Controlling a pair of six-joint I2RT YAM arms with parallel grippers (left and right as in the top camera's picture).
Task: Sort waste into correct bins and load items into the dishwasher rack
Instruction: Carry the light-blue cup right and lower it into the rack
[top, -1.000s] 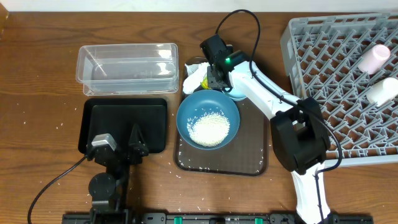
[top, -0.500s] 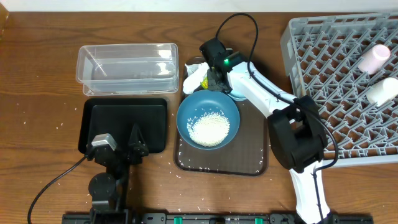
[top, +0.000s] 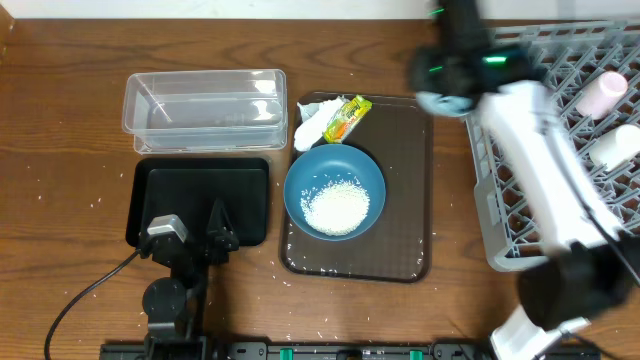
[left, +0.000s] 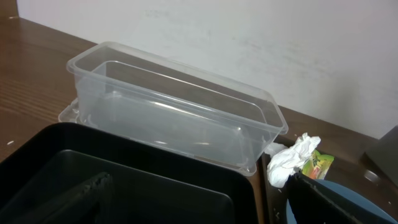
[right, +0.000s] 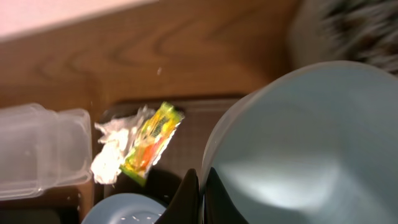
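My right gripper (right: 201, 190) is shut on the rim of the small light-blue bowl (right: 305, 143) and holds it in the air. In the overhead view the gripper (top: 447, 88) is blurred beside the grey dishwasher rack's (top: 500, 200) left edge. The tissue (top: 311, 126) and the snack wrapper (top: 346, 117) lie at the brown tray's far left. The dark-blue bowl (top: 334, 193) holds rice (top: 334, 208). My left gripper (top: 192, 240) is open over the black tray-bin (top: 160, 180). A pink cup (top: 601, 93) and a white cup (top: 614, 146) lie in the rack. No chopsticks show.
The clear tub (top: 205, 108) stands behind the black tray-bin. The dark-brown serving tray (top: 405, 230) lies between the bins and the rack. Loose rice grains are scattered on the tray and on the table around it.
My right arm has lifted the light-blue bowl off the tray and swung right toward the rack. The tissue and wrapper are now uncovered. The left arm has not moved.
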